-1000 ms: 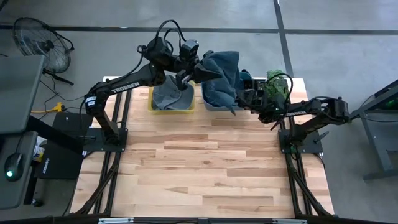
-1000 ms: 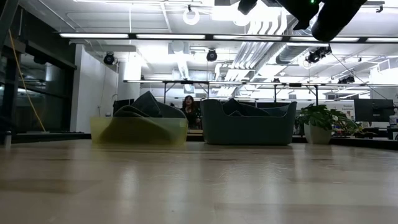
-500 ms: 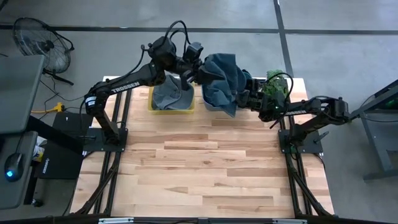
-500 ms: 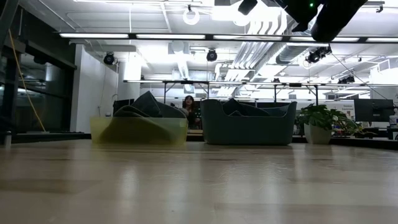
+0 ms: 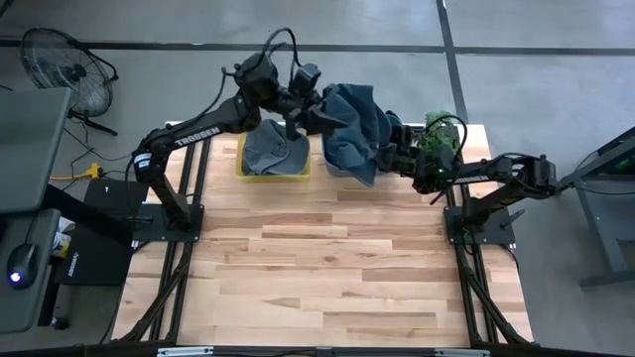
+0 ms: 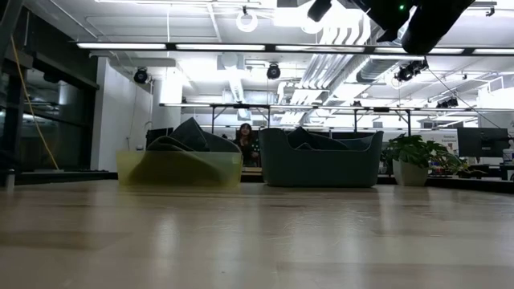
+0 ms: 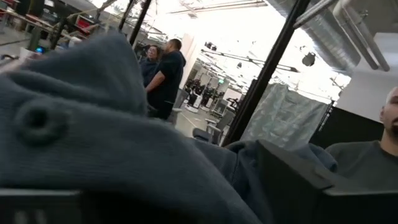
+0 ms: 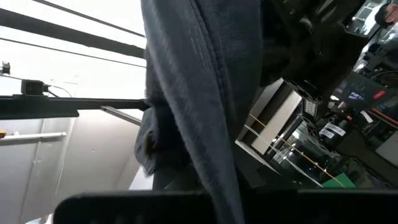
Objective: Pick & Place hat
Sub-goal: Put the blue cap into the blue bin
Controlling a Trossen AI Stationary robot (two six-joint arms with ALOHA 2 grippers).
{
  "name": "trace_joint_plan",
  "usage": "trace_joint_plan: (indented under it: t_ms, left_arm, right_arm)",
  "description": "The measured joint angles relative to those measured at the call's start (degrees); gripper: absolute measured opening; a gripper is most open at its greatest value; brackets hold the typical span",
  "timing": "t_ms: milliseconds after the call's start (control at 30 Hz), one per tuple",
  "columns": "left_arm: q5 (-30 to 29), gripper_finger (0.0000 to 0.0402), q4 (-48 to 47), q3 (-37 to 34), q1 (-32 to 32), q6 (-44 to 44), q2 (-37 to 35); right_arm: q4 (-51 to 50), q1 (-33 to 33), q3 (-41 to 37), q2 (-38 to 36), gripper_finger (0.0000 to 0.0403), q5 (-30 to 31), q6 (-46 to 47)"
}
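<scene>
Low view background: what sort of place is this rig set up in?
Probably an open-plan lab or office workshop: exposed ceiling ducts under strip lights, rows of desks with a monitor, a potted plant, and a person seated behind the wooden table.

Wooden table (image 5: 327, 268) carries yellow bin (image 5: 273, 171), grey bin (image 6: 320, 167), plant (image 6: 414, 156).

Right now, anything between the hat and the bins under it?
Nothing visible. The blue hat hangs in the air between the left gripper and right gripper, above the grey bin. The yellow bin beside it already holds a grey hat.
</scene>
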Motion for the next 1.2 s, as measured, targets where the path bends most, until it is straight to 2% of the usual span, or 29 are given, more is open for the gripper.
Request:
trace_joint_plan:
  t_ms: [100,200,400,600,700,867,1033,1200]
  left_arm:
    - [2.92,0.0256,-2.47,0.02,2.16,0.02,-0.79]
    - [7.21,0.0277,-5.29,-0.02,4.5,-0.64,-1.74]
    - [12.83,0.0284,-8.92,-0.11,7.52,-1.31,-4.46]
    - [14.36,0.0285,-18.94,-0.13,11.23,4.64,-9.45]
    - [14.6,0.0285,-22.7,0.07,12.4,8.34,-11.35]
    - [16.47,0.0285,-31.09,0.2,17.88,15.9,-15.18]
    - [19.12,0.0285,-44.11,-0.02,24.21,25.74,-18.33]
    - [17.52,0.0285,-57.41,0.14,25.81,37.68,-19.5]
  right_arm:
    - [-0.61,-0.02,0.0,0.0,0.0002,0.17,-0.16]
    - [-1.79,0.0,0.0,0.0,0.0002,0.08,-0.76]
    - [-4.2,-1.55,0.0,0.0,0.0001,-0.77,-1.06]
    - [-8.08,-5.61,0.0,0.0,0.0001,-2.47,-0.67]
    - [-10.69,-7.68,0.02,0.0,0.0001,-4.33,-0.92]
    - [-19.75,-11.21,-0.06,0.01,0.0001,-7.22,-1.96]
    - [-29.18,-16.1,-0.07,0.09,0.0001,-10.01,-1.71]
    - [-36.7,-20.97,1.08,0.09,0.0001,-13.23,-1.61]
